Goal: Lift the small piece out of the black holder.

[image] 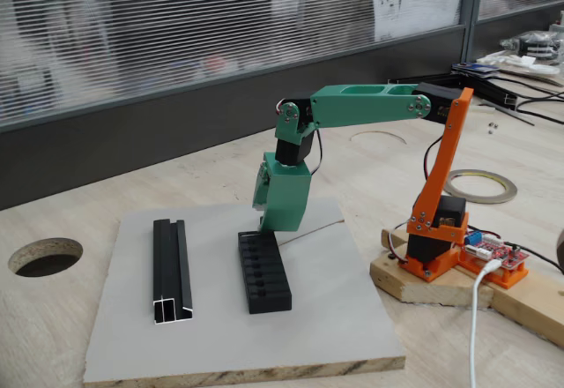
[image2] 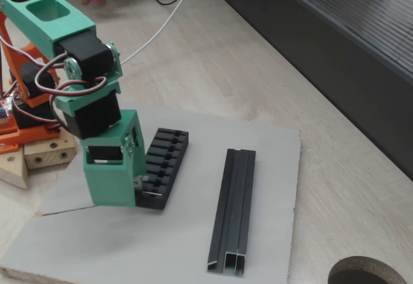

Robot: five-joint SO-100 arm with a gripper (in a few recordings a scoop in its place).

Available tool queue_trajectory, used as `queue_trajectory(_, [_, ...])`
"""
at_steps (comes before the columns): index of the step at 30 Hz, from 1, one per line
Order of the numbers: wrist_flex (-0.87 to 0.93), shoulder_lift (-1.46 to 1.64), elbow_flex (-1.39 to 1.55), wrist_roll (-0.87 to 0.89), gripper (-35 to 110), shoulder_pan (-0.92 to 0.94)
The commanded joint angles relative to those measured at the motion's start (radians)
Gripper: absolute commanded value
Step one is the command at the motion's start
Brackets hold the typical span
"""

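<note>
Gripper down at one end of black holder, whose long axis runs approx 1 to 7 o'clock; jaw state can't be told (green body hides tips). Small piece in end slot, just beside tips

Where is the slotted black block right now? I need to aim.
In both fixed views the black block lies on the grey board, under the hand.
</note>
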Motion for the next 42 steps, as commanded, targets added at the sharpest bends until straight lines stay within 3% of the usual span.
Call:
queue_trajectory(1, [0.011, 0.000, -0.015, 0.002, 46, 0.009])
queue_trajectory(31, [0.015, -0.002, -0.009, 0.000, 46, 0.011])
queue_trajectory(42, [0.005, 0.006, -0.020, 0.000, 12, 0.009])
